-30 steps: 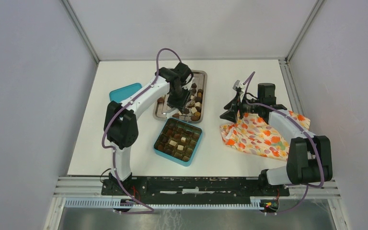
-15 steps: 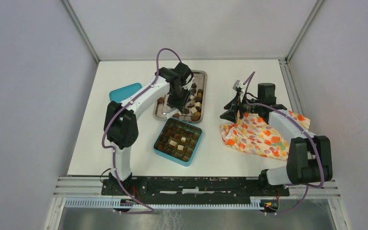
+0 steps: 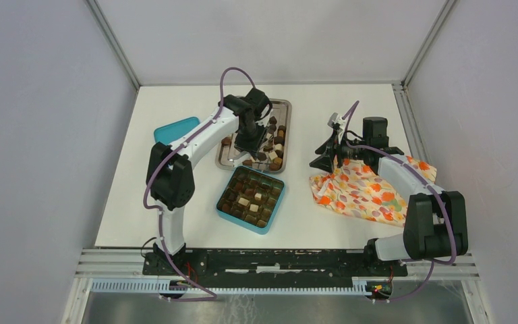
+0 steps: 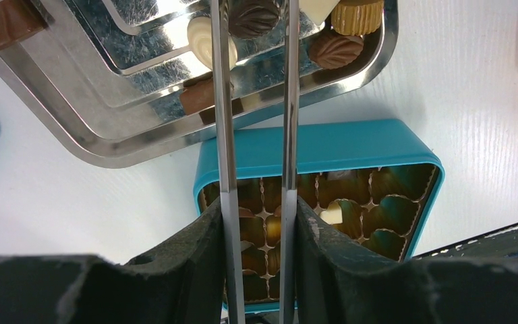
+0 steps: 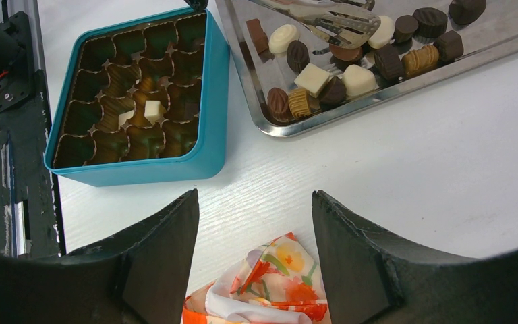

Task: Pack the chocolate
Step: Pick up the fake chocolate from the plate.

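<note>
Chocolate [image 4: 253,17], one dark piece, sat between the tongs [image 4: 224,135] our left gripper [image 4: 257,223] clamped; our right gripper [image 5: 255,202] hung open, empty.

The tray [image 3: 287,108] sits at the far middle of the table [image 3: 324,101], with the chocolate [image 3: 276,145] crowded along its right side. Just in front of it lies the box [image 3: 241,221], several pieces in its compartments. The lid [image 3: 175,128] lies left of the tray, the cloth [image 3: 364,192] well off to the right. The tongs [image 4: 224,135] hang over the tray.
</note>
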You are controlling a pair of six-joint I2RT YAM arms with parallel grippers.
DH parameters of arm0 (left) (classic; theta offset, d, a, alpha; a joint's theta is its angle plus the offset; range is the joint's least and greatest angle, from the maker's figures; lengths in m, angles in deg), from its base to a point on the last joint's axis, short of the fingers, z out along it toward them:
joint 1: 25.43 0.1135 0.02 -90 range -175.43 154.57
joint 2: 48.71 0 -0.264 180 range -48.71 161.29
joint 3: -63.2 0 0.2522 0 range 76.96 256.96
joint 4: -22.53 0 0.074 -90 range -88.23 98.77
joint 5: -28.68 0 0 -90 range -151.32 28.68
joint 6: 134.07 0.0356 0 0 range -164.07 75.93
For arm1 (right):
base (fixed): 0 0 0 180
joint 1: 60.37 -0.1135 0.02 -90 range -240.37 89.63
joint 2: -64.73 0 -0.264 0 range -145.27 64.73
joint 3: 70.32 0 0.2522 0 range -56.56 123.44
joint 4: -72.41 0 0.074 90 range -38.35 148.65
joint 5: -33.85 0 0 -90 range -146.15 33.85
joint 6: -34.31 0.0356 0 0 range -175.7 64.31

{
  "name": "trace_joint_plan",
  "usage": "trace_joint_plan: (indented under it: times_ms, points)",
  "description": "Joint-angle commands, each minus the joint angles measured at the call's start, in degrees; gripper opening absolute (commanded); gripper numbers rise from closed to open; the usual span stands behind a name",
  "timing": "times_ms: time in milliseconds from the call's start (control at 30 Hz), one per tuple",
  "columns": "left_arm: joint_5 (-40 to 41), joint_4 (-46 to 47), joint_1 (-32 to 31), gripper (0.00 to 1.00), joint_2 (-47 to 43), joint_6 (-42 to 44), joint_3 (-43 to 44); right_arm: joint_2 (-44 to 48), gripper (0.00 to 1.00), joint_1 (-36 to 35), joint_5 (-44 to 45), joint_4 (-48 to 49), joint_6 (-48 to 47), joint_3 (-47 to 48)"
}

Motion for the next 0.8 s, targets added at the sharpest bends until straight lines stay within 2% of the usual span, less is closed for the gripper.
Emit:
trace_joint_plan:
  times_ms: [0, 767]
  points:
    - [1.27, 0.76, 0.12, 0.43, -1.07, 2.86, 0.95, 1.43, 0.68, 0.14, -1.36, 1.97, -0.68, 0.25]
    - [-0.10, -0.30, -0.85, 0.43, -1.89, 4.78, -0.10, 1.45, 0.68, 0.18, -1.37, 2.09, -0.47, 0.28]
